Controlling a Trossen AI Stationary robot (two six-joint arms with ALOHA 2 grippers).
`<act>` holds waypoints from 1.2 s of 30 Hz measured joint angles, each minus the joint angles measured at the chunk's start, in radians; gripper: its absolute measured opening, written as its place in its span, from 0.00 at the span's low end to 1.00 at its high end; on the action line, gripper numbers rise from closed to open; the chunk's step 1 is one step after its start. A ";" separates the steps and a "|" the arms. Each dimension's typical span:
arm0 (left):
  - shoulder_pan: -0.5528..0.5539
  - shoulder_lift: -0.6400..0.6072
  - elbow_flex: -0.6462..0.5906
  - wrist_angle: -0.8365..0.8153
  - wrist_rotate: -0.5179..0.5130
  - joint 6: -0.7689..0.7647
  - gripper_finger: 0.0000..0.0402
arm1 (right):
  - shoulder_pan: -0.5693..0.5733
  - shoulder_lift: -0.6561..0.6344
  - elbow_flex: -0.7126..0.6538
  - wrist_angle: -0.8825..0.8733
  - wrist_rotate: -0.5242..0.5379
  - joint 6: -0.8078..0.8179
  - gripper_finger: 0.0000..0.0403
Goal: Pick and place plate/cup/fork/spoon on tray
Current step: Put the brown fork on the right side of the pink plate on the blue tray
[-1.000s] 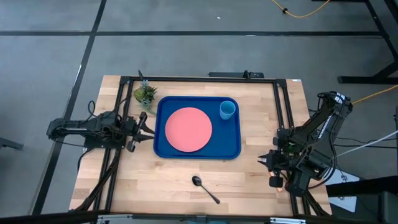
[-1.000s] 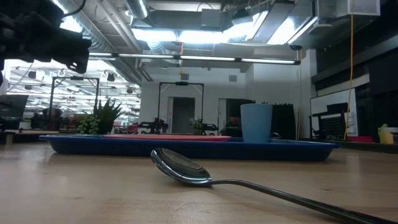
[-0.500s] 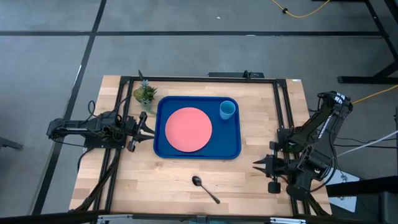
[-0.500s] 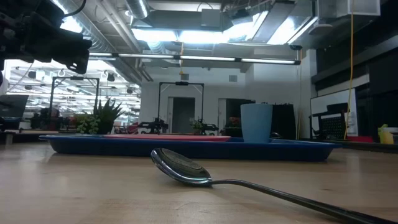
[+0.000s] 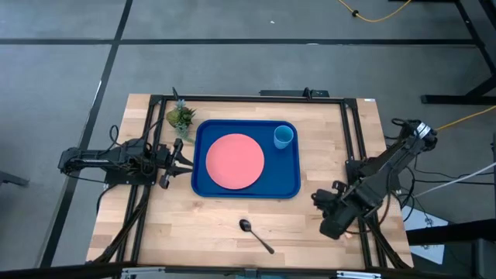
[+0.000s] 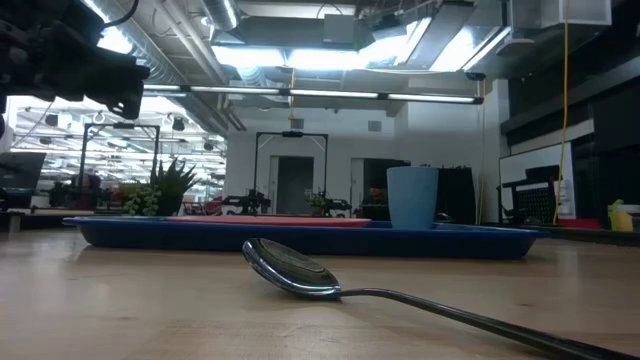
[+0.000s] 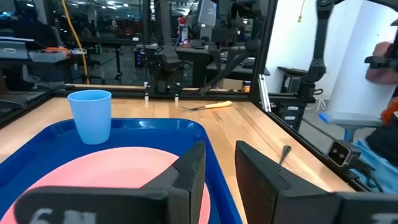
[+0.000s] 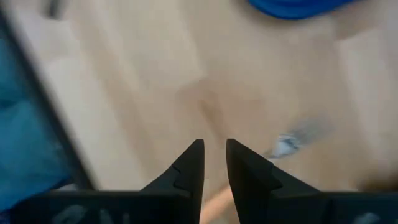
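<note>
Fork [image 7: 208, 106]: hidden under the right arm in the high view, seen far off from the left wrist and close up, blurred, from the right. Right wrist view is smeared; a pale blurred streak [image 8: 292, 144] on the desk [image 8: 155, 81] is the fork. Tray [image 8: 292, 7] cut off by that picture's edge. Spoon [image 6: 300, 272] handle runs out of the low view. Plate [image 6: 300, 221] there is just a thin pink edge.
</note>
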 joint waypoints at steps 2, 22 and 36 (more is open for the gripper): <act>0.000 0.000 0.000 0.000 -0.011 0.000 0.20 | -0.002 0.023 0.000 -0.066 0.037 -0.002 0.18; 0.000 0.000 0.000 0.000 -0.016 0.000 0.20 | 0.065 0.089 0.000 -0.433 0.042 0.436 0.18; 0.000 0.000 -0.001 0.000 -0.032 0.000 0.20 | 0.076 0.076 0.000 -0.385 0.160 0.467 0.18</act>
